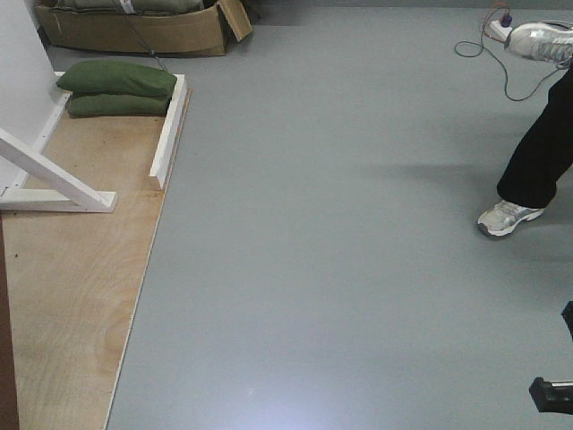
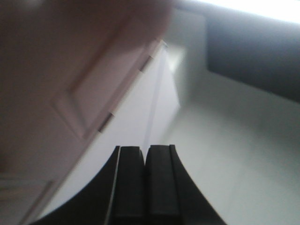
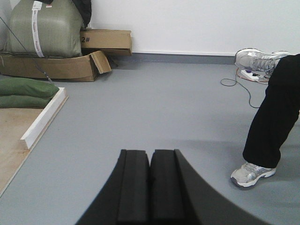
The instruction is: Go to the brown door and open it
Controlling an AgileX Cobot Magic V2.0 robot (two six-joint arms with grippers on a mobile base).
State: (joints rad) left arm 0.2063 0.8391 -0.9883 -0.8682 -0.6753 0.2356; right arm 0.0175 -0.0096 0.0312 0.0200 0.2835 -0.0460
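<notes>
The floor (image 1: 340, 224) is flat, grey & smooth, w/ a white wall (image 3: 187, 23) at the far end of the room. On the left lies a pale wood board (image 1: 72, 296), w/ a white frame (image 1: 168, 125) on it & two green bags (image 1: 116, 90) stacked by the frame. Behind them sits an open cardboard box (image 1: 134, 36). A person's leg (image 1: 542, 152) in black pants & a silver shoe (image 1: 506, 218) stand on the floor at the right, & a thin cable (image 1: 510, 81) curls farther back. Only the L wrist view shows the brown door (image 2: 70, 70). It is big & blurry, fills the top left, has a sunk panel, & is up close to the L gripper (image 2: 145, 150); can't tell if they touch. The R wrist view shows a fat green sack (image 3: 44, 30) in the box & a second box (image 3: 105, 40) by the wall. The R gripper (image 3: 150, 152) is well above the grey floor. Both grippers have their fingers pressed tight together w/ nothing between. The front view has a thin dark brown strip (image 1: 7, 358) at its left edge; can't tell what it is.
</notes>
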